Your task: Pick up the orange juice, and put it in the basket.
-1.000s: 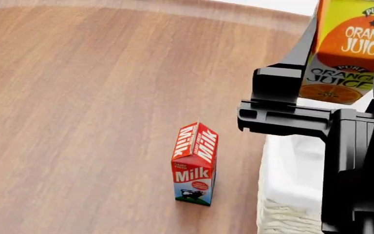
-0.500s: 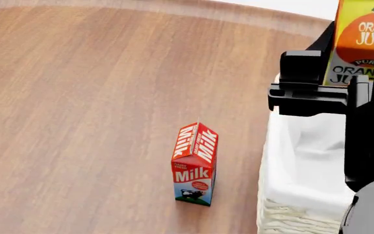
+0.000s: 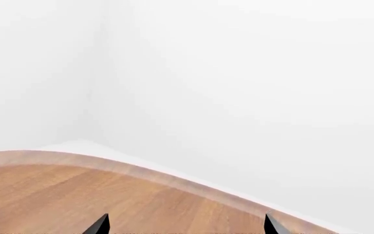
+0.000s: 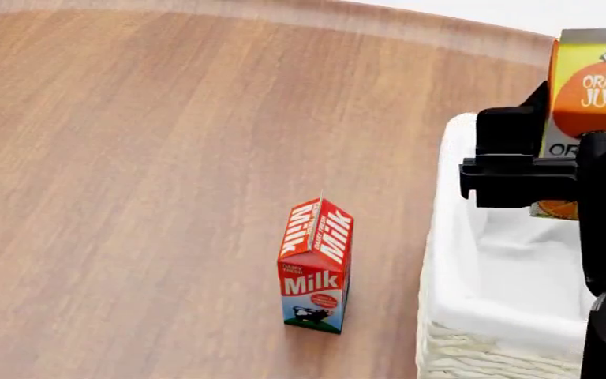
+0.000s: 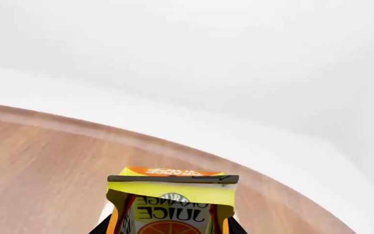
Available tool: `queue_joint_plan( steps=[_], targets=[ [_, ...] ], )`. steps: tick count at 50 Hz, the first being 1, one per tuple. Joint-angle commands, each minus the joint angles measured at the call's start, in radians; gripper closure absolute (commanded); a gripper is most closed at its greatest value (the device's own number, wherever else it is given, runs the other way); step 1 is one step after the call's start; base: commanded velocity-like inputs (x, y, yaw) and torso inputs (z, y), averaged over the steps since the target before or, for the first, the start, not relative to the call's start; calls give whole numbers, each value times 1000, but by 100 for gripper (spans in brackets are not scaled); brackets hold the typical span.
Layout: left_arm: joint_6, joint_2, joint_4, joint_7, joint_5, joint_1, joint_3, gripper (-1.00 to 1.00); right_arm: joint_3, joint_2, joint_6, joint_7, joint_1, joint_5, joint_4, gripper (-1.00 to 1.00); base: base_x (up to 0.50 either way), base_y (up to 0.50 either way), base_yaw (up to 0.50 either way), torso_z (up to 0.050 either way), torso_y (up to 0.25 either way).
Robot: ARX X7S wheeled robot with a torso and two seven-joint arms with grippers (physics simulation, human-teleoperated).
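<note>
While our right pincer [image 4: 555, 170] holds the orange juice [image 4: 579, 103] clamped between its black fingers, the carton hangs upright over the far part of the basket [image 4: 445, 260], its lower end about level with the white cloth rim. From the right wrist camera we see the carton top [image 5: 172, 179] sitting square between the two finger tips, so the grip looks centred. To finish this step well, we judge that we should lower the carton straight down, keep it clear of the rim, and let go only once its base rests on the liner, so it does not tip. Our right arm reaches forward along the right side, wrist roughly level, over the basket. Our left pincer [image 3: 185, 228] shows only two dark tips set wide apart, holding nothing, above the wooden table [image 4: 155, 158]. A milk carton [image 4: 316, 264] stands just beside the basket, untouched.
</note>
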Motion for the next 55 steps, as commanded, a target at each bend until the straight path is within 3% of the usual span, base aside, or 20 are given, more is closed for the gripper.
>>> queue_joint_plan(
  steps=[1,55],
  targets=[
    [2,-3,-4,-2,-2,0,1,-100,-12,4,40,-48,19,13,80,100,0,0,0,0,0],
    [5,-9,-14,-11,3,-9,24,-100,-119,-87,48,-180,68,-131,386,100,0,0,0,0,1]
  ],
)
